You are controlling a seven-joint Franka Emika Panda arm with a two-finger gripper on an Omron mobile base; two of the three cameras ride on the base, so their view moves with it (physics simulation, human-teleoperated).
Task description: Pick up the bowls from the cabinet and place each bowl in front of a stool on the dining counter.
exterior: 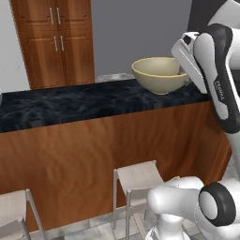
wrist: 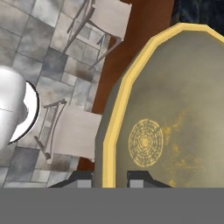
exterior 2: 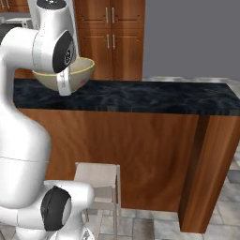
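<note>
The olive-tan bowl with its yellowish rim sits at the near edge of the dining counter, toward its right end. I cannot tell whether its base touches the black top. My gripper is shut on the bowl's rim, one fingertip outside the wall and one inside. In the right base view the bowl shows partly behind my arm, above the dining counter. A stool stands on the floor just left of and below the bowl. The cabinet is in view.
A second stool stands at the lower left. A tall wooden pantry with double doors rises behind the counter. The counter's wood-panel front ends at a corner post on the right. The floor is grey tile.
</note>
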